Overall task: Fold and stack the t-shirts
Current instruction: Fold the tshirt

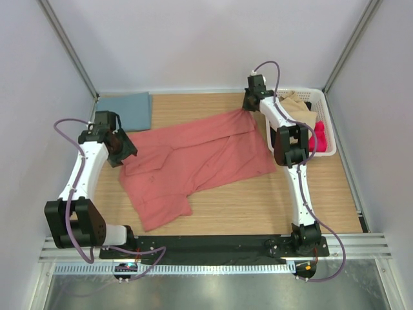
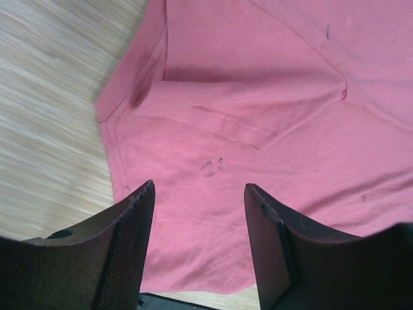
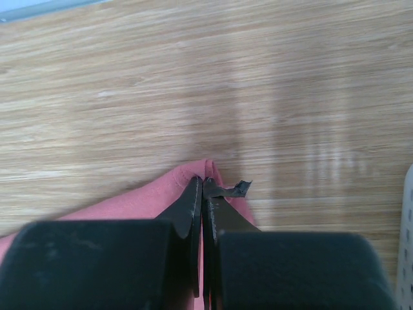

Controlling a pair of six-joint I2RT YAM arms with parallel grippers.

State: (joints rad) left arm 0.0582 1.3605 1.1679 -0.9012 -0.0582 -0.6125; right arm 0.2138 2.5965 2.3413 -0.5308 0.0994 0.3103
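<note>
The salmon-red t-shirt [image 1: 193, 158] lies spread and rumpled across the middle of the wooden table, one sleeve folded over. My right gripper [image 1: 248, 103] is shut on its far right corner [image 3: 193, 174], pinching the hem near the table's back. My left gripper [image 1: 126, 150] is open at the shirt's left edge; in the left wrist view its fingers [image 2: 139, 213] hover above the red cloth [image 2: 258, 97], holding nothing. The teal-blue t-shirt [image 1: 126, 110] lies folded at the back left corner.
A white plastic basket [image 1: 326, 139] with tan and pink cloth stands at the back right, beside my right arm. White walls close in the table on three sides. Bare wood shows in front of the shirt.
</note>
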